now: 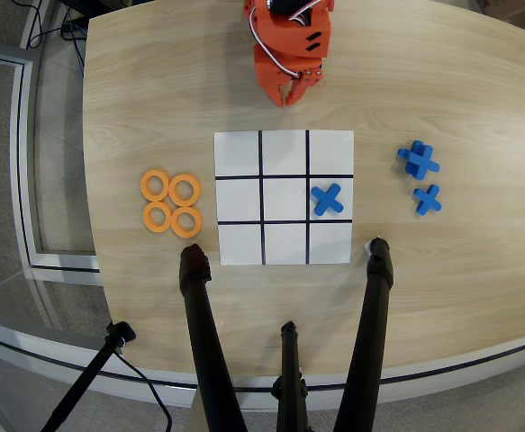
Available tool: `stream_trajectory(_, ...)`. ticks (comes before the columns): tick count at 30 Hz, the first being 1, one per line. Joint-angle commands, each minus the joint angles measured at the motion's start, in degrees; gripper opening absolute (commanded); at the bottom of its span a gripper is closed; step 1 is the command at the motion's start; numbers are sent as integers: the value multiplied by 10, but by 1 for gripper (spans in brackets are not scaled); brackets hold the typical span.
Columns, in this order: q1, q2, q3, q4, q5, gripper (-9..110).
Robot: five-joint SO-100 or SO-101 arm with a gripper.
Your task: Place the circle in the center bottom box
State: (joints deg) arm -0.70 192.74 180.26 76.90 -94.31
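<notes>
Several flat orange circles lie in a tight cluster on the wooden table left of the grid; the nearest to the grid is one circle [185, 189]. The grid is a white sheet [284, 198] with black lines forming 3x3 cells. The center bottom box [285, 153] is the middle cell of the row farthest from the robot base, and it holds nothing. The orange arm is folded at the top of the overhead view. Its gripper [289, 95] points toward the grid, a short way above the sheet's top edge, jaws together and holding nothing.
A blue cross [328, 199] lies in the right cell of the grid's middle row. More blue crosses [419, 160] lie on the table to the right of the sheet. Black tripod legs [196, 306] [376, 297] stand at the table's lower edge.
</notes>
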Motion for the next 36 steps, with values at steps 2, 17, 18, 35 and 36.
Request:
stream_trajectory(2, -23, -13, -4, 9, 38, 0)
stream_trajectory(17, -29, -29, -11, -16, 53, 0)
stream_trajectory(18, -29, -29, -11, -17, 53, 0)
stream_trajectory(35, 83, -258, -270, -73, 59, 6)
stream_trajectory(36, 98, -294, -300, -84, 59, 6)
